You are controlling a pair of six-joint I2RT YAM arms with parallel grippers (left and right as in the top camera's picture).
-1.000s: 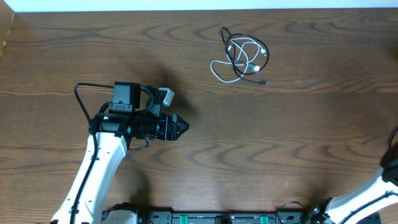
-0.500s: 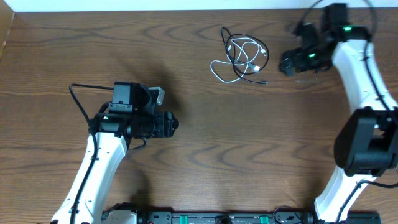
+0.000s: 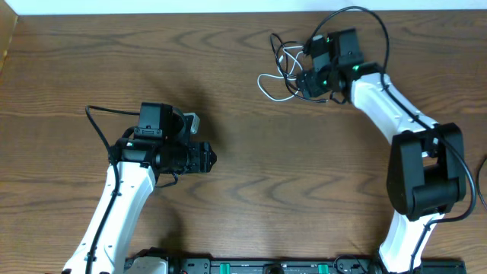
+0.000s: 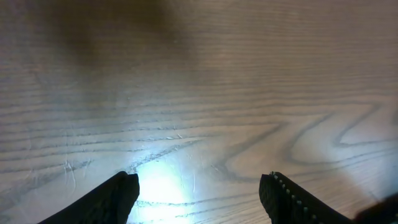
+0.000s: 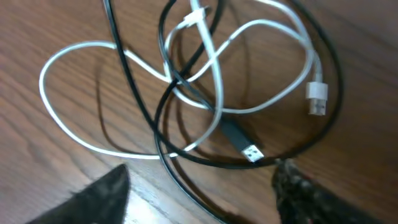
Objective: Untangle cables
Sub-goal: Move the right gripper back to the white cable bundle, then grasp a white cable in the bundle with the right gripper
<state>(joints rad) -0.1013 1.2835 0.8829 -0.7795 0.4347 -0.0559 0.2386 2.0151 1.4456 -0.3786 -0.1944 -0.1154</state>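
The cables lie tangled in one heap at the table's far middle. The white cable (image 3: 264, 81) (image 5: 81, 50) loops out to the left and its white plug (image 5: 317, 96) lies on the right. Across it winds the black cable (image 3: 275, 46) (image 5: 132, 84), whose USB plug (image 5: 241, 142) lies near the heap's lower edge. My right gripper (image 3: 303, 81) (image 5: 199, 190) hangs open right over the heap, and a black strand runs across the wood between its fingers. Far to the left, my left gripper (image 3: 211, 158) (image 4: 199, 194) is open over bare wood, holding nothing.
The brown wooden table (image 3: 251, 190) has a white strip along its far edge (image 3: 152, 6). A thick black wire arcs above the right arm (image 3: 365, 19), and another (image 3: 95, 122) loops beside the left arm.
My right arm has swung in from the right and now sits over the cable heap. The left gripper has drawn back a little to the left.
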